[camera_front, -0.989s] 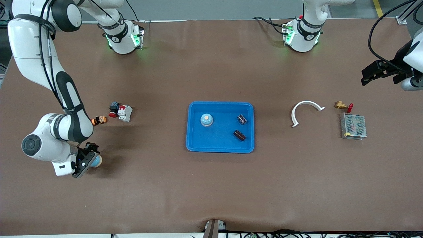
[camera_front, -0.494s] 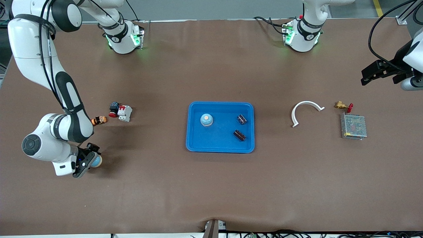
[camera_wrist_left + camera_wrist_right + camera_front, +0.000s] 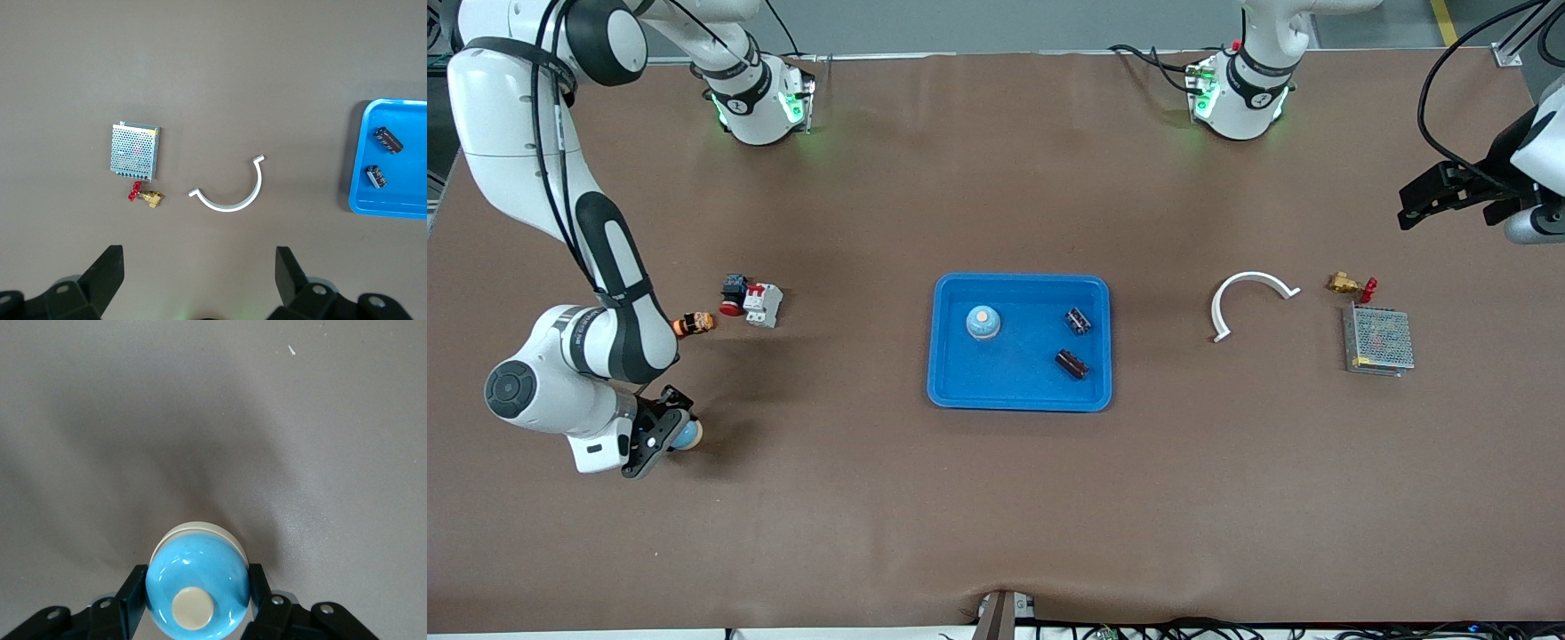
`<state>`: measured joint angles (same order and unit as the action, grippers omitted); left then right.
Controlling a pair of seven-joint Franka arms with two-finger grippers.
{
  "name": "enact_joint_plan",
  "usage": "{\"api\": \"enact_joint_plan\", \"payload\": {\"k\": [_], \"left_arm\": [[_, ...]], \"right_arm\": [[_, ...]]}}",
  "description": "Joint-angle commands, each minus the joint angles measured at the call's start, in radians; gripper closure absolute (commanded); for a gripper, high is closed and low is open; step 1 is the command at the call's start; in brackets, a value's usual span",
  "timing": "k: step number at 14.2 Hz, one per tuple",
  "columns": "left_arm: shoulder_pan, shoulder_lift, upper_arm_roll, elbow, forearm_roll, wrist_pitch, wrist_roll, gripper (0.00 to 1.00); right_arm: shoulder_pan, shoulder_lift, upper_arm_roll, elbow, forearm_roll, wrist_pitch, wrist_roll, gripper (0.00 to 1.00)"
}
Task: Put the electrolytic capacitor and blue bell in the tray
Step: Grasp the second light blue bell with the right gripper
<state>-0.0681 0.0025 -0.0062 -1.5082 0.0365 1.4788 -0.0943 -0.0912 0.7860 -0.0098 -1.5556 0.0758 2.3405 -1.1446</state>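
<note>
A glossy blue bell (image 3: pixel 197 590) with a cream button on top sits between the fingers (image 3: pixel 133 588) of my right gripper (image 3: pixel 197 587), which is shut on it. This happens low at the table near the right arm's end (image 3: pixel 679 433), nearer to the front camera than the small parts there. The bright-blue tray (image 3: pixel 960 391) at the table's middle holds another blue bell (image 3: pixel 983 323) and two dark electrolytic capacitors (image 3: pixel 1079 321) (image 3: pixel 1072 364). My left gripper (image 3: pixel 1405 209) hangs open and waits over the left arm's end of the table, with nothing between its fingers (image 3: pixel 199 260).
Near the right arm lie an orange part (image 3: pixel 694 324), a black and red button (image 3: pixel 733 293) and a white and red breaker (image 3: pixel 763 304). Toward the left arm's end lie a white curved strip (image 3: pixel 1249 298), a brass valve (image 3: pixel 1350 284) and a metal mesh box (image 3: pixel 1378 340).
My right gripper's fingers have closed onto the blue bell, and its hand shifted very slightly. The left arm and the tray's contents have not moved.
</note>
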Motion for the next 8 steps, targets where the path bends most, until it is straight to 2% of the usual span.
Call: {"api": "enact_joint_plan", "payload": {"k": [1,3,8], "left_arm": [[0.001,-0.016,0.000,-0.015,-0.020,-0.002,0.010,0.00],[0.001,-0.015,0.000,-0.015,-0.020,0.000,0.010,0.00],[0.001,-0.015,0.000,-0.015,-0.020,-0.002,0.011,0.00]], "right_arm": [[-0.001,-0.008,0.013,0.002,0.016,-0.007,0.031,0.46],[0.008,-0.011,0.013,0.021,0.016,-0.013,0.057,0.46],[0.045,-0.011,0.013,0.120,0.016,-0.139,0.173,0.46]]}}
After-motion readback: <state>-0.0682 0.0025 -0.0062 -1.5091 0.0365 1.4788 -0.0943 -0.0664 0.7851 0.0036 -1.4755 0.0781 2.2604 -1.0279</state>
